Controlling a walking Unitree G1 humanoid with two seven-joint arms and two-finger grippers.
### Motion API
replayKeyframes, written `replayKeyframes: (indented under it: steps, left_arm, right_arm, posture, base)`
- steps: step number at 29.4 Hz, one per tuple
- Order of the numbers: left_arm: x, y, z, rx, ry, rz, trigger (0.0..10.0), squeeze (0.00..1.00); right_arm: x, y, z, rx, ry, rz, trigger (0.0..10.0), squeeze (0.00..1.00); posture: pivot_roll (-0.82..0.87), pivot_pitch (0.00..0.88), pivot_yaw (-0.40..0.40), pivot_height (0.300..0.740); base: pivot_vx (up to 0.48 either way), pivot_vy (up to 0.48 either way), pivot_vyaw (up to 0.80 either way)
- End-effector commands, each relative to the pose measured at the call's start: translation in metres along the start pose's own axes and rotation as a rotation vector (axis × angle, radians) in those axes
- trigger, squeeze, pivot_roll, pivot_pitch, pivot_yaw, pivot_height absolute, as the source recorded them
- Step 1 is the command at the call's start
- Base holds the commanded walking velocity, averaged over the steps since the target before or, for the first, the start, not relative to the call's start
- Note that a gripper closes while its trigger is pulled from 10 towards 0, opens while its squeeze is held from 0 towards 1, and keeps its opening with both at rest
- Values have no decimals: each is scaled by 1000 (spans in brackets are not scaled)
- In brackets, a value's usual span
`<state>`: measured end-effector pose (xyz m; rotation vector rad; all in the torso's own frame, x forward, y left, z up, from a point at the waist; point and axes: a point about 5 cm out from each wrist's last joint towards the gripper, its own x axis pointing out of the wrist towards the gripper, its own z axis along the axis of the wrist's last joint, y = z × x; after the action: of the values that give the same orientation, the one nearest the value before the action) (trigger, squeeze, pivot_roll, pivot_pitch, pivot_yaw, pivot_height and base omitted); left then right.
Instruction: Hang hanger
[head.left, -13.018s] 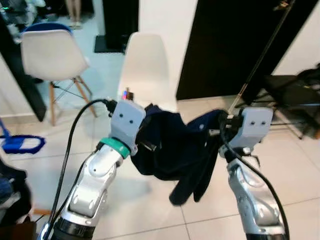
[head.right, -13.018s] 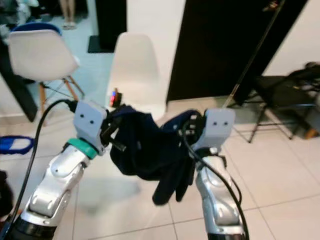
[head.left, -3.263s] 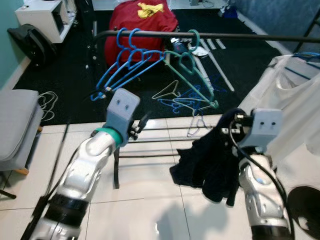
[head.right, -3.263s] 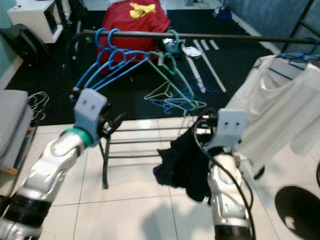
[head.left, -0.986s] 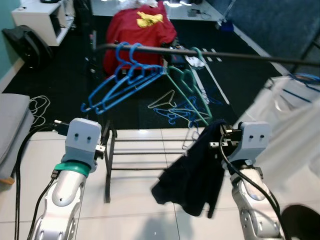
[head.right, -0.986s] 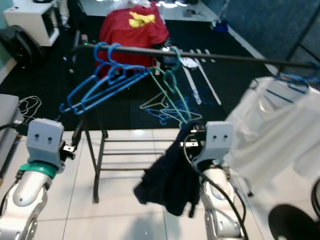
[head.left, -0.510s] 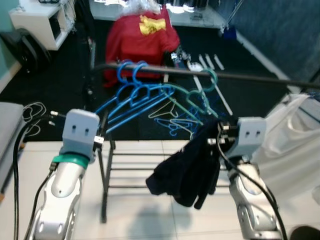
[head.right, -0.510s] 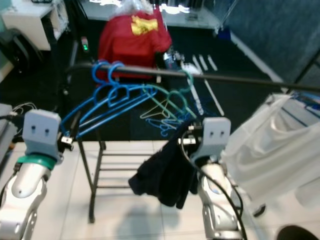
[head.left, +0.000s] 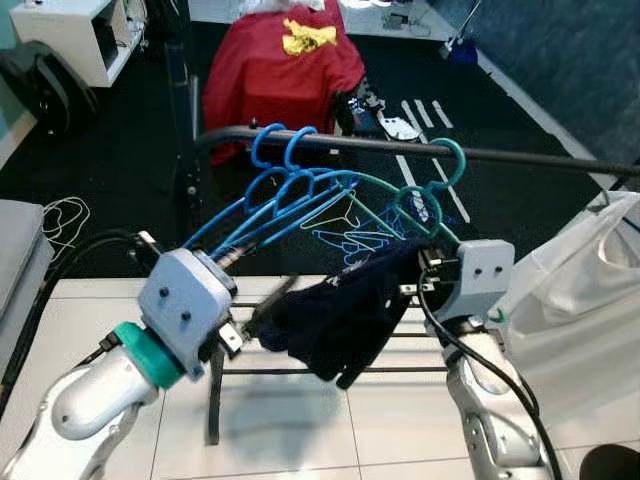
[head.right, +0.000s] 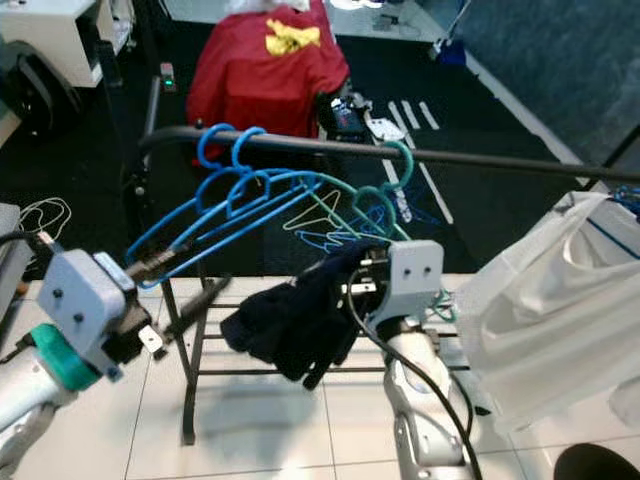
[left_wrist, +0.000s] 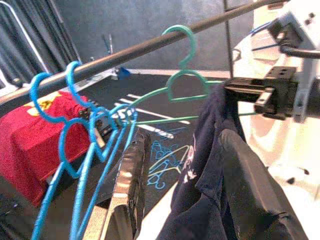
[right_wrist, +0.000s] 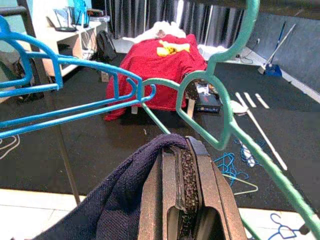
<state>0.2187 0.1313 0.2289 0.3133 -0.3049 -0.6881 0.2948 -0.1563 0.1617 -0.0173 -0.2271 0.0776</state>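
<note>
While the right gripper (right_wrist: 182, 200) pinches the dark blue cloth (head.left: 335, 320) tight, the left gripper (head.left: 262, 310) at 9 o'clock stands open. Beyond, at 12 o'clock, the green plastic hanger (head.left: 425, 205) hangs on the black metal rail (head.left: 520, 155); the cloth may snag it and slip off.

The dark rail (head.left: 520, 155) is crowded at its left end by blue hangers (head.left: 270, 205) and a green hanger (head.left: 420, 200). Bare rail is left between the green hanger and a white garment (head.left: 575, 300) at far right.
</note>
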Motion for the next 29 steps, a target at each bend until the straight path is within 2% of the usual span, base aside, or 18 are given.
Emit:
replayKeyframes:
  steps: [1, 5, 7, 8, 9, 10, 12, 14, 16, 19, 22, 25, 26, 27, 28, 29]
  left_arm:
    - [12, -2, -5, 13, 22, -17, 10000, 0]
    - [12, -2, -5, 13, 22, -17, 10000, 0]
    - [18, -1, -7, 32, 29, -11, 10000, 0]
    - [38, 4, -17, 50, 74, 55, 10000, 0]
    - [38, 4, -17, 50, 74, 55, 10000, 0]
    - [57, 9, -24, 54, 120, 109, 10000, 0]
    - [57, 9, -24, 54, 120, 109, 10000, 0]
    - [82, 16, -36, 51, 203, 172, 10000, 0]
    - [88, 20, -40, 49, 230, 205, 10000, 0]
    - [88, 20, -40, 49, 230, 205, 10000, 0]
    - [102, 29, -45, -15, 252, 241, 10000, 0]
    - [104, 33, -47, -15, 257, 264, 10000, 0]
    - [106, 39, -49, -24, 266, 297, 10000, 0]
    - [106, 39, -49, -24, 266, 297, 10000, 0]
    - [107, 48, -51, -27, 274, 333, 10000, 0]
    - [107, 48, -51, -27, 274, 333, 10000, 0]
  right_arm:
    - [-2, 0, 0, -4, -13, -6, 10000, 0]
    - [-2, 0, 0, -4, -13, -6, 10000, 0]
    - [-2, 0, -1, -4, -12, -6, 10000, 0]
    - [-2, 0, 0, -6, -14, -6, 10000, 0]
    - [-2, 0, 0, -6, -14, -6, 10000, 0]
    - [-2, 1, 1, -7, -16, -4, 10000, 0]
    - [-2, 1, 1, -7, -16, -4, 10000, 0]
    - [-1, 3, 2, -4, -20, -2, 10000, 0]
    - [0, 5, 2, 0, -21, 1, 10000, 0]
    - [0, 5, 2, 0, -21, 1, 10000, 0]
    - [1, 13, 2, 11, -21, 15, 10000, 0]
    - [1, 14, 1, 13, -20, 18, 10000, 0]
    - [1, 15, 1, 14, -20, 19, 10000, 0]
    - [1, 15, 1, 14, -20, 19, 10000, 0]
    - [0, 15, 1, 14, -21, 19, 10000, 0]
    - [0, 15, 1, 14, -21, 19, 10000, 0]
  posture:
    - [38, 1, 6, 740]
    - [38, 1, 6, 740]
    - [38, 1, 6, 740]
    - [20, 13, 15, 740]
    - [20, 13, 15, 740]
    - [17, 19, 21, 740]
    - [17, 19, 21, 740]
    - [21, 27, 24, 740]
    - [20, 29, 25, 740]
    - [20, 29, 25, 740]
    - [16, 36, 33, 740]
    - [16, 36, 33, 740]
    - [11, 39, 37, 740]
    - [11, 39, 37, 740]
    - [9, 40, 38, 740]
    - [9, 40, 38, 740]
  base:
    - [0, 0, 0]
    - [0, 0, 0]
    - [0, 0, 0]
    - [0, 0, 0]
    - [0, 0, 0]
    - [0, 0, 0]
    - [0, 0, 0]
    - [0, 0, 0]
    - [0, 0, 0]
    - [0, 0, 0]
    - [0, 0, 0]
    - [0, 0, 0]
    - [0, 0, 0]
    - [0, 0, 0]
    - [0, 0, 0]
    - [0, 0, 0]
